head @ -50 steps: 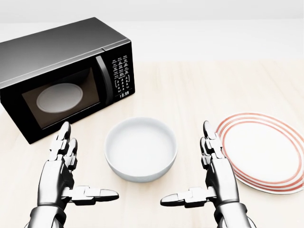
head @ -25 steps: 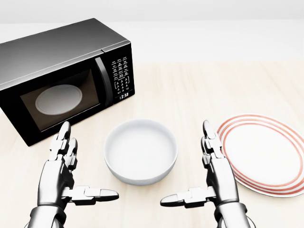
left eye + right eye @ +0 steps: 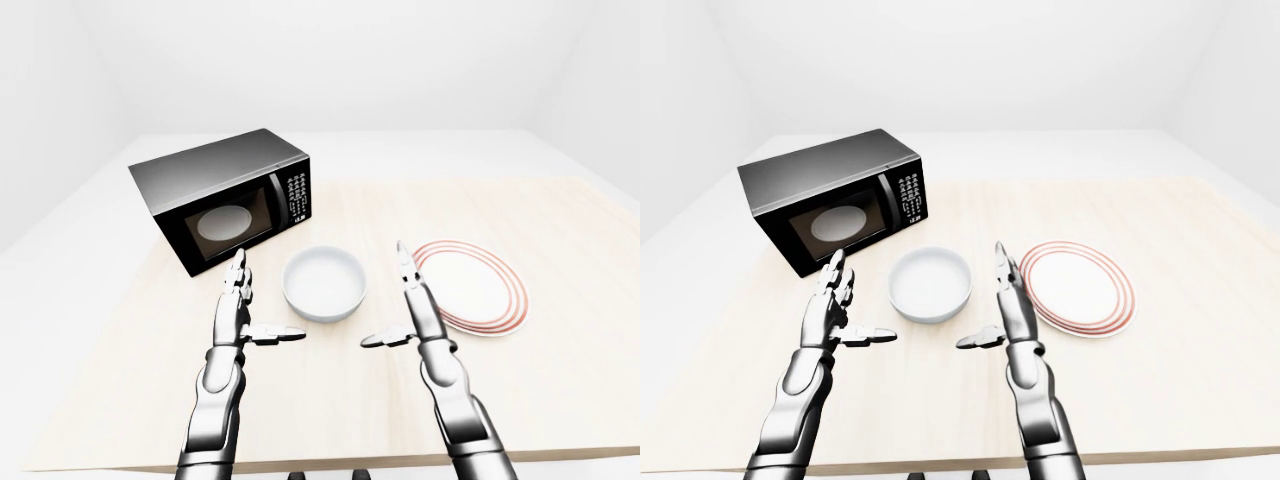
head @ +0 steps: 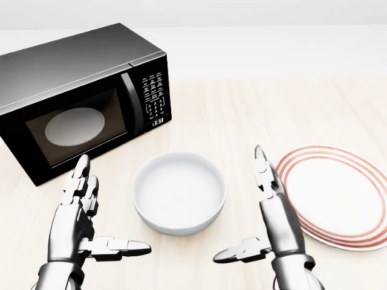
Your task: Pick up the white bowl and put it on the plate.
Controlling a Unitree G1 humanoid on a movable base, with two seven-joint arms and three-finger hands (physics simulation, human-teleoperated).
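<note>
The white bowl point(image 4: 179, 192) stands empty and upright on the wooden table, in the middle of the head view. The plate point(image 4: 334, 193), white with red rings, lies to its right, apart from it. My left hand point(image 4: 97, 214) is open to the left of the bowl, fingers up, thumb pointing right. My right hand point(image 4: 254, 211) is open between the bowl and the plate, fingers up, thumb pointing left. Neither hand touches the bowl.
A black microwave point(image 4: 78, 96) with its door shut stands at the upper left, close behind the left hand. The light wooden table point(image 3: 560, 370) ends at an edge low in the left-eye view. White floor and walls surround it.
My right hand has risen a little and shifted slightly toward the bowl. The left hand, bowl and plate have not moved.
</note>
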